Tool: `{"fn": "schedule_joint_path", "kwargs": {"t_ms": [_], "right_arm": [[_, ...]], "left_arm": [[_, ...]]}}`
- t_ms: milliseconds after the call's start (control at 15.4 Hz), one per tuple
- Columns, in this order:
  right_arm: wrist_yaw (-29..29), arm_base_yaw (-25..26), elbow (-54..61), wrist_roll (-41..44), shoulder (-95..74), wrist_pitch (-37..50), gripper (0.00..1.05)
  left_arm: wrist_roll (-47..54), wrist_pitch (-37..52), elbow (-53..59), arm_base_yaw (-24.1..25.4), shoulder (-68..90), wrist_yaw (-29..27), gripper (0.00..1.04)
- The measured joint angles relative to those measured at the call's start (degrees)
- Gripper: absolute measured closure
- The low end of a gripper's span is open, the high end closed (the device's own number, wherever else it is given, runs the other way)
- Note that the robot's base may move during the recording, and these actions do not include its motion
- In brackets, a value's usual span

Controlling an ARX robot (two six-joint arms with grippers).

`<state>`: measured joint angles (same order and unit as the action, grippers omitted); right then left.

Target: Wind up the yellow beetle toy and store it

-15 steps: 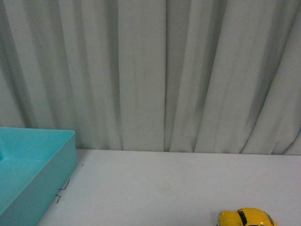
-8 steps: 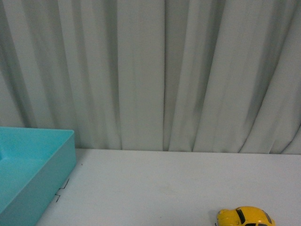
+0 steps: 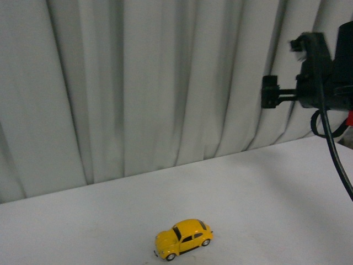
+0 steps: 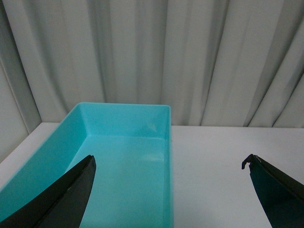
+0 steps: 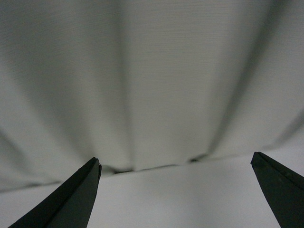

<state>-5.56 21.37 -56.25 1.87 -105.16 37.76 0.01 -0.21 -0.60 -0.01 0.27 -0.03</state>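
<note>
The yellow beetle toy [image 3: 183,238] stands on its wheels on the white table [image 3: 265,187], low in the middle of the front view, with nothing touching it. Part of my right arm [image 3: 315,72] hangs high at the right, well above and to the right of the toy. In the right wrist view my right gripper [image 5: 175,164] is open and empty, facing the curtain and the table's far edge. In the left wrist view my left gripper [image 4: 169,159] is open and empty, above the near edge of a teal bin [image 4: 123,118]. Neither wrist view shows the toy.
The teal bin is open-topped and empty, and it is out of the front view. A grey-white curtain [image 3: 143,83] hangs right behind the table's far edge. A black cable [image 3: 333,154] hangs down from the right arm.
The front view has swung: the toy now shows low in the middle instead of the lower right corner, the teal bin has left the picture, and my right arm has come in at the upper right.
</note>
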Motion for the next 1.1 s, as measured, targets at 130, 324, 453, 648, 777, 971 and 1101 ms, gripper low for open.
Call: {"fn": "schedule_joint_path", "kwargs": {"t_ms": [130,324,453,648,777,971,1101], "right_arm": [[-14.4,-4.6,-11.1,12.2,-7.3,-9.7,0.06],[-30.5,-11.1,-19.1,33.7,-10.4,-28.1,0.06],[-34.2,-13.9,-19.5,44.0,-11.7,-36.7,0.06],[-38.0,-17.6,-18.7,53.9,-12.9,-44.1,0.06],[-40.2,-20.0,-18.4,59.1,-13.2,-49.3,0.06],[-40.8,-20.6,-18.4,65.9,-16.8,-55.3,0.06],[-40.6,-20.2,-18.8,69.2,-19.3,-57.3,0.06]], "left_arm": [[0.0,0.0,0.0,0.0,0.0,0.0,0.07],[0.0,0.0,0.0,0.0,0.0,0.0,0.07],[0.0,0.0,0.0,0.0,0.0,0.0,0.07],[0.0,0.0,0.0,0.0,0.0,0.0,0.07],[0.0,0.0,0.0,0.0,0.0,0.0,0.07],[0.0,0.0,0.0,0.0,0.0,0.0,0.07],[0.0,0.0,0.0,0.0,0.0,0.0,0.07]]}}
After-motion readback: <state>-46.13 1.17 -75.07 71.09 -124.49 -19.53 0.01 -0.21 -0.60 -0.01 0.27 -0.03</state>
